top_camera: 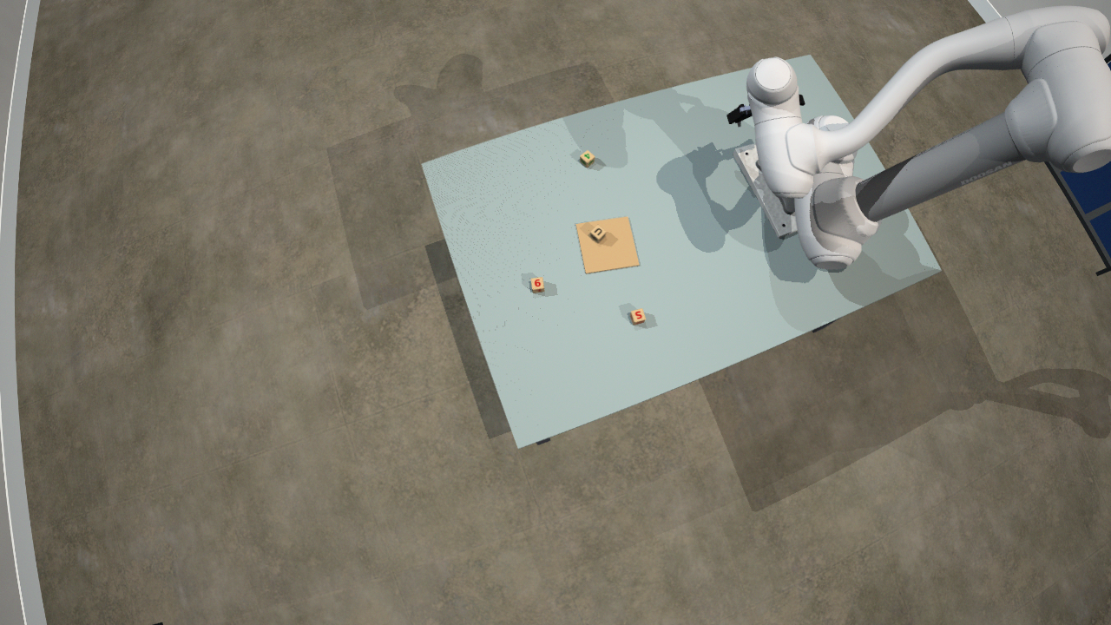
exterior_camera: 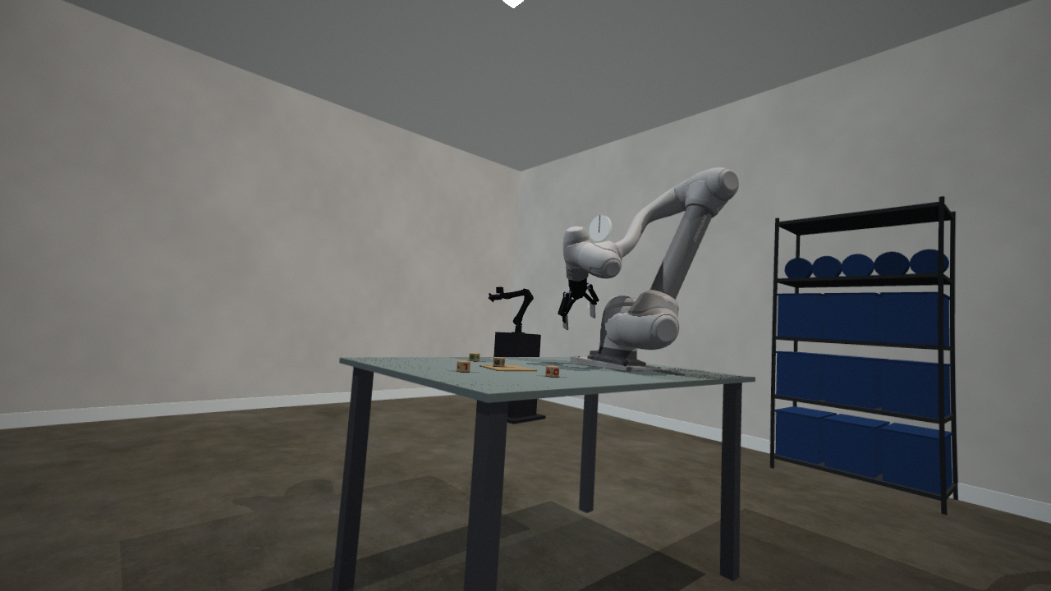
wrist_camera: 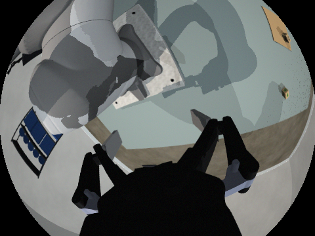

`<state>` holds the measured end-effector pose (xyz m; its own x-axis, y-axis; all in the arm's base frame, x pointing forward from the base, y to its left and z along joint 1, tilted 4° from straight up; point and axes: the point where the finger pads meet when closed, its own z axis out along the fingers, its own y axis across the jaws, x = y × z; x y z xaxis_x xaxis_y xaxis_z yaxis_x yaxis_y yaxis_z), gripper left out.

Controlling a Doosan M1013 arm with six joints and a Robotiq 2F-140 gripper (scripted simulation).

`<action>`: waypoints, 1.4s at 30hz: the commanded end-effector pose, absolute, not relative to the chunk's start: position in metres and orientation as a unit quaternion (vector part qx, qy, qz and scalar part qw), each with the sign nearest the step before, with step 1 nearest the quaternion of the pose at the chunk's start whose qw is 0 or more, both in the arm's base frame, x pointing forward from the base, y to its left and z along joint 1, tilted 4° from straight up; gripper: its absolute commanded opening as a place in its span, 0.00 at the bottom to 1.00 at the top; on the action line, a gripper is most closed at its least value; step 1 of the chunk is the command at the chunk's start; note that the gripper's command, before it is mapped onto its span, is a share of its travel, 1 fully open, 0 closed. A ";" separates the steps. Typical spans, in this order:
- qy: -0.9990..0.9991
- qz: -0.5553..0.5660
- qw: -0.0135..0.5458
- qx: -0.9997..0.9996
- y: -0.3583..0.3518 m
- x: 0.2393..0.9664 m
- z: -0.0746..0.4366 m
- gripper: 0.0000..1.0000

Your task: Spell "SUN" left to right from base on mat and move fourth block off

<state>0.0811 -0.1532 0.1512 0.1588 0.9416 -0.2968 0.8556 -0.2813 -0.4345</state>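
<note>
- We have a pale blue-green table with dark legs on a brown, mottled floor; shadows cross both.
- Room: grey walls, pale skirting. Behind the table we see a small black arm above a black stand.
- Near a wall, a dark shelf rack: three levels of blue bins, row of blue round items above them. We can't see inside the bins.
- Tan mat lies flat on the table. On it, one block with a dark U-like mark, turned.
- Off the mat, on the table, well apart: block with a red S-like mark, block with a red 6 or 9, block with a green mark.
- White arm stands on the table; its gripper hangs above the tabletop near the base, well apart from all blocks. We read its jaws as fully spread, nothing held.
</note>
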 end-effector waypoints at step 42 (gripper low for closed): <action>-0.665 0.034 0.114 -0.737 -0.037 0.375 0.108 1.00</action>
